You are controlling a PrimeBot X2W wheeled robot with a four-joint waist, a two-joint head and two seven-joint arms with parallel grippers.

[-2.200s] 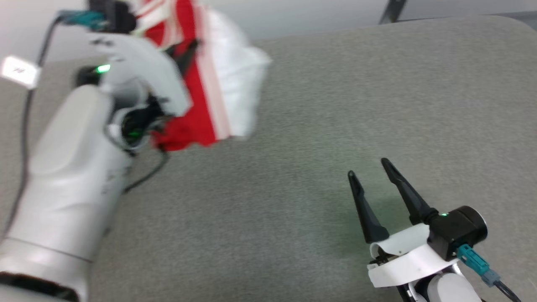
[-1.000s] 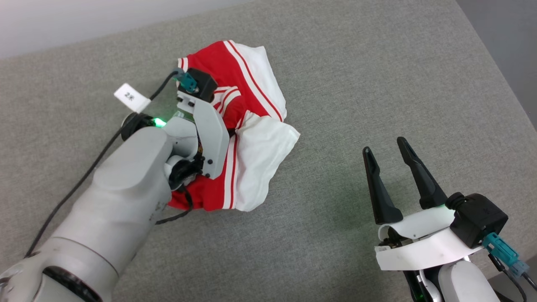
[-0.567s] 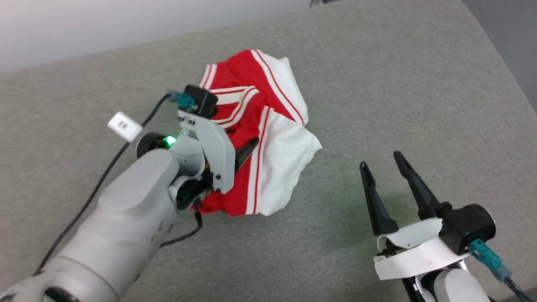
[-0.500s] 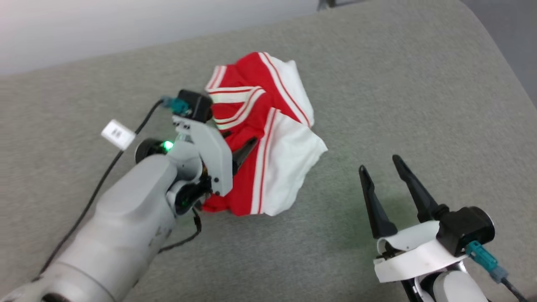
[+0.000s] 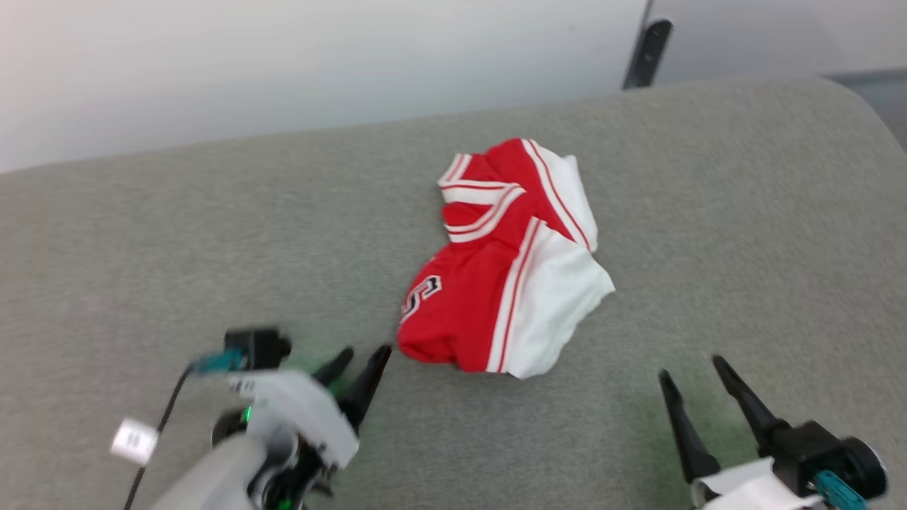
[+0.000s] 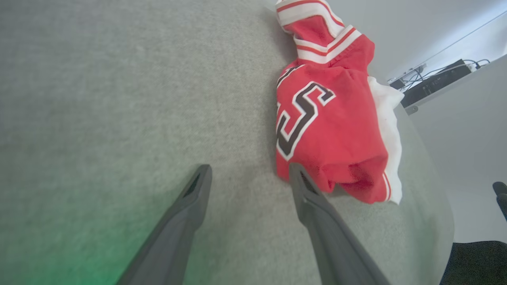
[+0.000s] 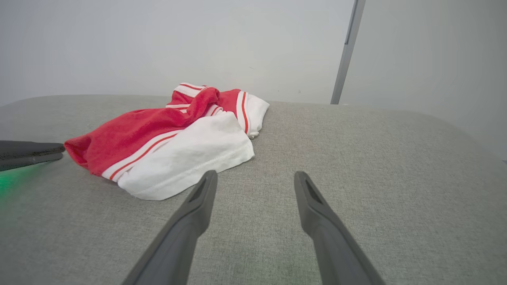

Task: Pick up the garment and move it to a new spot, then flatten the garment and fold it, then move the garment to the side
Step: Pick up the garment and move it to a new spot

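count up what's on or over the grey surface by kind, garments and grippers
garments: 1, the red and white garment, lying crumpled
grippers: 2, the left gripper and the right gripper, both with fingers apart and holding nothing
total: 3

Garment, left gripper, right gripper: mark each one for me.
garment (image 5: 460, 312), head view, on its red body panel.
left gripper (image 6: 249, 168), left wrist view, midway between its open jaws' tips.
right gripper (image 7: 256, 174), right wrist view, midway between its open jaws' tips.
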